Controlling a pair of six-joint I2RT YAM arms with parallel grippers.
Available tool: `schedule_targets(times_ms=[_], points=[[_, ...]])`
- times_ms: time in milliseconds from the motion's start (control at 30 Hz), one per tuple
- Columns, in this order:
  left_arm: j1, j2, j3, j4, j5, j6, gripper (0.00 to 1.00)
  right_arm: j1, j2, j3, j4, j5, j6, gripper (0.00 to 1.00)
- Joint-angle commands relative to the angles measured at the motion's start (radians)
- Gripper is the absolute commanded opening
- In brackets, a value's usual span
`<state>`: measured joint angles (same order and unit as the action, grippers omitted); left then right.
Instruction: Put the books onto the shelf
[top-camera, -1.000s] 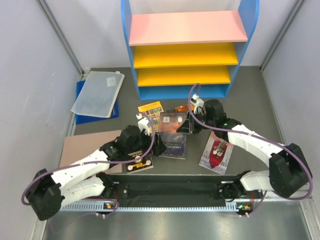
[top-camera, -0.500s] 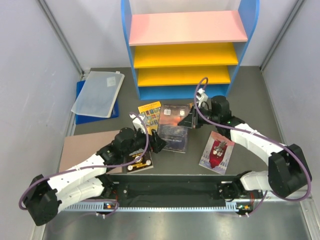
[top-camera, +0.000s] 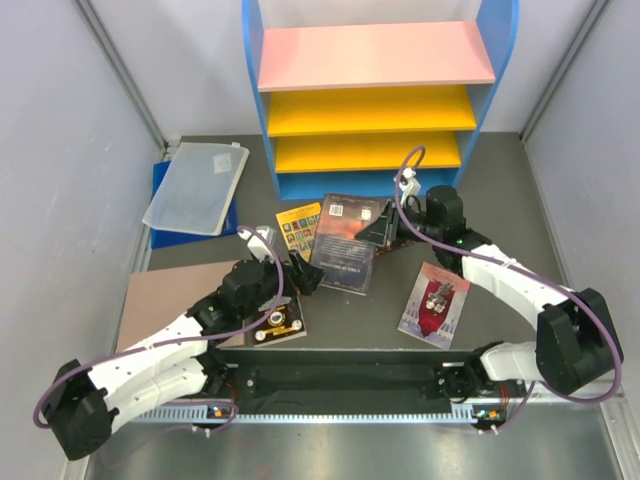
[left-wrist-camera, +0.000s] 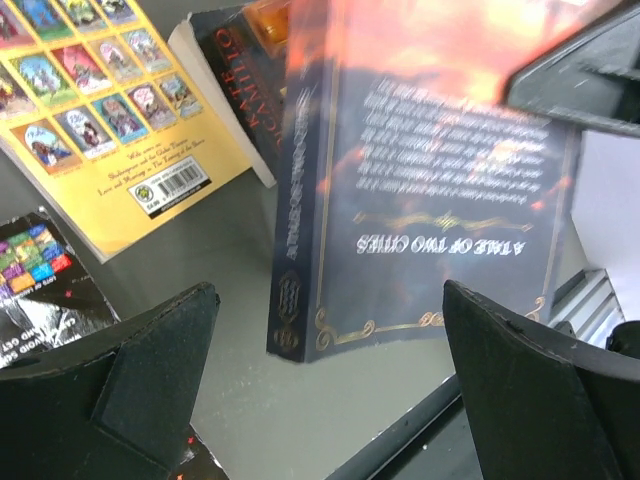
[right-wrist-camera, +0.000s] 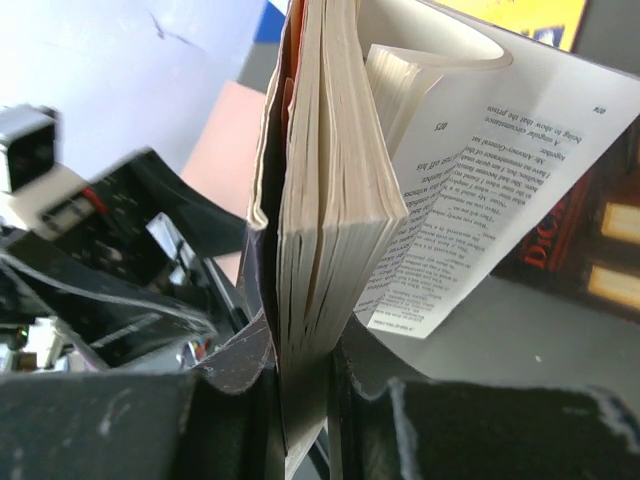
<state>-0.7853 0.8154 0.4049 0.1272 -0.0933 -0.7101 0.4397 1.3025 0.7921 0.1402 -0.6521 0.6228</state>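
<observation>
A: Step in hand?

B: Carrying one book up to the shelf (top-camera: 375, 55). Dark orange-glow book (top-camera: 345, 240), just in front of the shelf's blue base, pinched along one edge by the right fingers (right-wrist-camera: 400, 420) and tilted, pages fanning loose (one leaf curled right over in the right wrist view). Contact with the surface (top-camera: 500, 200): impossible to judge.

A: And the left fingers (left-wrist-camera: 150, 370)?

B: Spread wide, holding nothing, hovering on the side of that book away from the shelf.

A: Next move?

B: Likely lifting higher and forward onto a yellow board (top-camera: 370, 108). Worth keeping the pages from flopping open, and clearing the board's front lip.

A: Other books?

B: None shelved yet. Yellow book (top-camera: 300, 228) lying near the shelf's left end, a fifth book (left-wrist-camera: 225, 70) beside it under the held one, pale book (top-camera: 433, 303) farther out from the right end, black book (top-camera: 278, 325) farthest out.

A: Surface and room?

B: Grey and flat. Translucent folder (top-camera: 197, 187) on a blue board left of the shelf, brown cardboard sheet (top-camera: 160, 290) well out from its left end. Pale walls (top-camera: 60, 150) either side of the shelf.
</observation>
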Motion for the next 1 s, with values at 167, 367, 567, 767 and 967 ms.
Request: schedule_targets(times_ms=[167,367,567,767,967], points=[[-0.002,0.145,0.0,0.207,0.061,-0.029,0.99,-0.007,0.03,0.065,0.345,-0.09,0.141,0.0],[-0.002,0.186,0.045,0.207,0.032,0.05,0.96,-0.006,0.052,0.107,0.279,-0.141,0.104,0.0],[-0.002,0.171,0.048,0.223,-0.006,0.051,0.5,-0.006,0.069,0.101,0.243,-0.167,0.094,0.0],[-0.002,0.182,0.066,0.21,0.0,0.038,0.0,-0.004,0.095,0.094,0.214,-0.162,0.078,0.0],[-0.003,0.168,0.161,0.141,-0.006,0.066,0.0,-0.006,0.095,0.093,0.061,-0.068,0.0,0.57]])
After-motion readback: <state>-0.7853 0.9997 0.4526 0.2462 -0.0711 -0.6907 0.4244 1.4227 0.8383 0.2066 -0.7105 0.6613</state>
